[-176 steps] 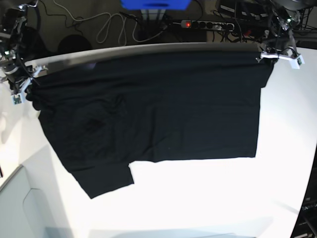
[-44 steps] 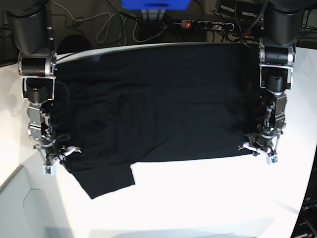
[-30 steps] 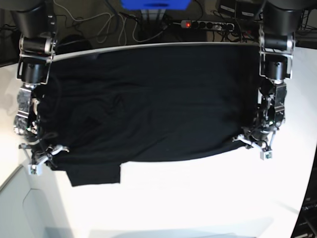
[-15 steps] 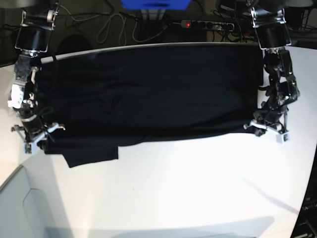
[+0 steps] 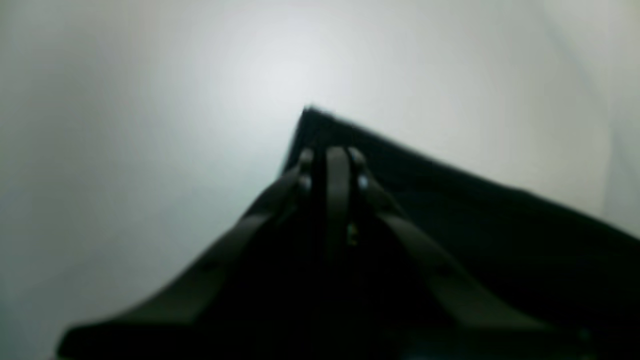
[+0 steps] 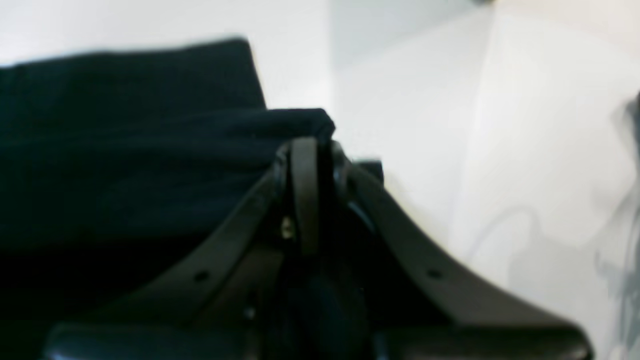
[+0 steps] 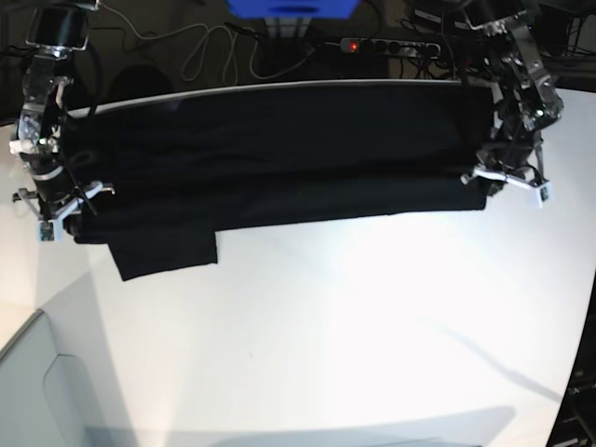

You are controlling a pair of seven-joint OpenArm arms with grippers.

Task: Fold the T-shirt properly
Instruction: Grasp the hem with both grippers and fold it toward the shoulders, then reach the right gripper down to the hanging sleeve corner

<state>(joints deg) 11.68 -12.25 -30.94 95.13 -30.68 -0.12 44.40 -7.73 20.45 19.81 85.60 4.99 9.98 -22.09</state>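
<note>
The black T-shirt point(image 7: 279, 158) lies as a wide band across the far half of the white table point(image 7: 335, 326), plain side showing, with one sleeve point(image 7: 163, 250) sticking out toward the front at the left. My left gripper point(image 7: 507, 183) is shut on the shirt's right front corner; the left wrist view shows its fingertips point(image 5: 337, 160) pinching the cloth corner point(image 5: 320, 125). My right gripper point(image 7: 58, 212) is shut on the left front edge; in the right wrist view it point(image 6: 305, 147) clamps a rolled fold of the T-shirt point(image 6: 150, 145).
Behind the table's far edge point(image 7: 279, 87) are a power strip point(image 7: 391, 45), loose cables point(image 7: 200, 51) and a blue object point(image 7: 293, 7). A grey panel point(image 7: 37, 391) sits at the front-left corner.
Both grippers have pulled the shirt's front edge toward the table's far side. The cloth band is narrower now and the sleeve has slid back with it.
</note>
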